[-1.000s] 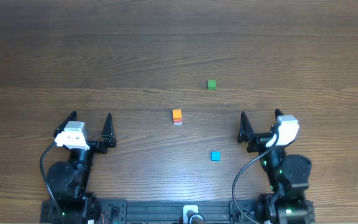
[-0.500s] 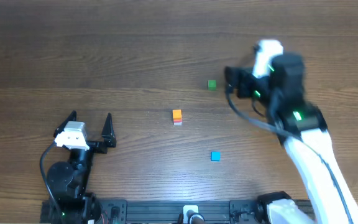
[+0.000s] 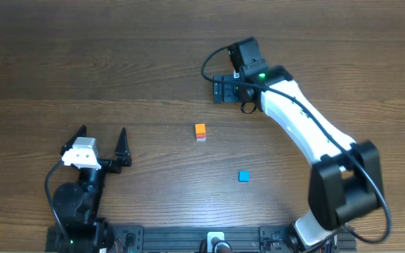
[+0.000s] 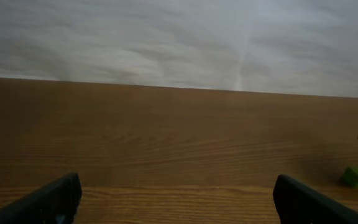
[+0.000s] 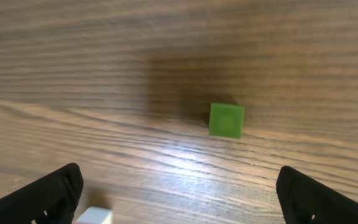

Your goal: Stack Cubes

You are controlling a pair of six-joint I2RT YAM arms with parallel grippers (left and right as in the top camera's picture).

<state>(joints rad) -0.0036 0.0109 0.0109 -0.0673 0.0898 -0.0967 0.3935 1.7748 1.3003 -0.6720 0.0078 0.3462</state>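
Sitting flat, green cube (image 5: 226, 120), plain matte faces

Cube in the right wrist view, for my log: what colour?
Green: the cube shows best in the right wrist view.

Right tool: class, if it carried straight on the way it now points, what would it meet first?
Probably the green cube, lying on the table ahead of the open right tool, within its span; depth is unclear.
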